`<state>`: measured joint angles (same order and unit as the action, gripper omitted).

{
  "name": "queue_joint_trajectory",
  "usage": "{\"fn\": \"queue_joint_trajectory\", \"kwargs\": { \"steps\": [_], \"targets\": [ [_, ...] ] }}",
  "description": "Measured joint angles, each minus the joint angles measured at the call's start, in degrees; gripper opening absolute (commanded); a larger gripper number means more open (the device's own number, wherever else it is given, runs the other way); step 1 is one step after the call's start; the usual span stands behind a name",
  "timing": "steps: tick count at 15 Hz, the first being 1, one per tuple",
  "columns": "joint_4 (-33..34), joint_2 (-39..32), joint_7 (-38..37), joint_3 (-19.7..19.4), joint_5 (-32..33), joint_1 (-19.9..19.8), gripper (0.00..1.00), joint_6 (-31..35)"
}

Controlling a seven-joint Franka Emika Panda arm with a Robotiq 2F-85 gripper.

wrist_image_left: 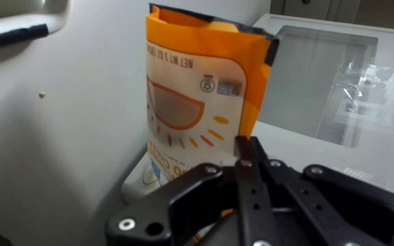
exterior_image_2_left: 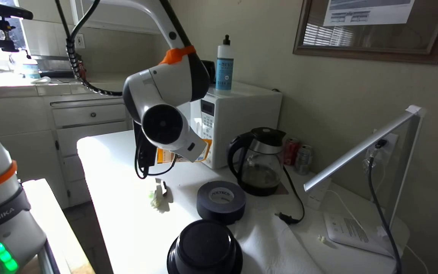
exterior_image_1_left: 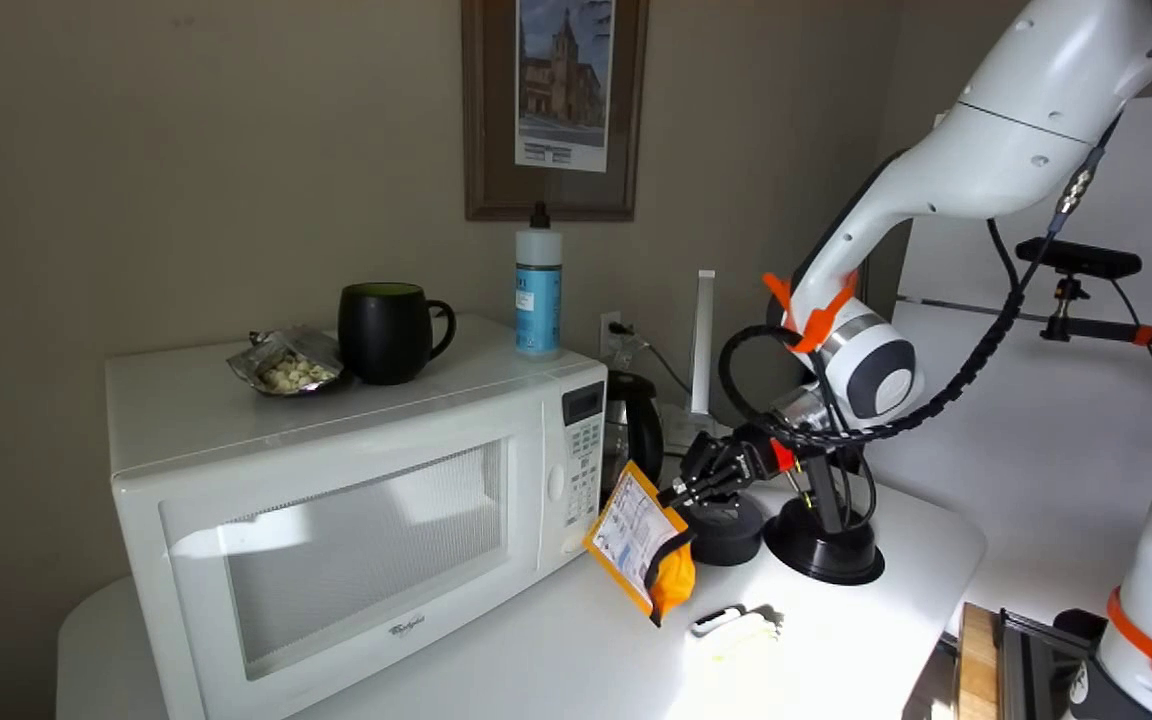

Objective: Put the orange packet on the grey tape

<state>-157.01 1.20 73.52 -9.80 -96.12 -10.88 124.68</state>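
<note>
white bench (exterior_image_2_left: 127, 213), robot-side edge in bright light; microwave (exterior_image_1_left: 356, 520) sits near wall-side edge; orange packet (exterior_image_1_left: 636, 540) hangs tilted by its front, can't tell if touching; gripper (wrist_image_left: 250, 140) pinched narrow on packet's side; grey tape (exterior_image_2_left: 221, 201) lies flat mid-bench, between those two edges; imo raise packet first, swing away from microwave end, level it over tape, lower slow, release only once flat or it'll probably slide off

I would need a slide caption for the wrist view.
The gripper holds an orange packet by its edge, white microwave behind.
</note>
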Motion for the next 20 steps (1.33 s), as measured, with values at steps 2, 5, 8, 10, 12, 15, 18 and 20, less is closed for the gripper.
{"fn": "queue_joint_trajectory", "kwargs": {
  "steps": [2,5,8,10,12,15,18,20],
  "targets": [
    [-0.27,1.99,-0.01,-1.55,-3.23,-1.20,0.00,0.08],
    [0.05,4.17,-0.78,-3.40,-7.27,-3.17,0.00,2.05],
    [-0.34,7.00,-3.49,-5.23,-9.04,-5.75,0.00,5.44],
    [0.22,8.13,-6.96,-6.60,-9.05,-7.85,0.00,7.48],
    [-0.52,9.65,-11.23,-7.26,-8.74,-9.49,0.00,11.00],
    [-0.62,9.32,-21.30,-7.20,-3.76,-10.09,0.00,14.73],
    [-0.67,7.46,-29.45,-6.97,0.12,-10.01,0.00,15.29],
    [-0.67,6.15,-32.90,-7.08,0.64,-10.05,0.00,15.64]
  ]
}}
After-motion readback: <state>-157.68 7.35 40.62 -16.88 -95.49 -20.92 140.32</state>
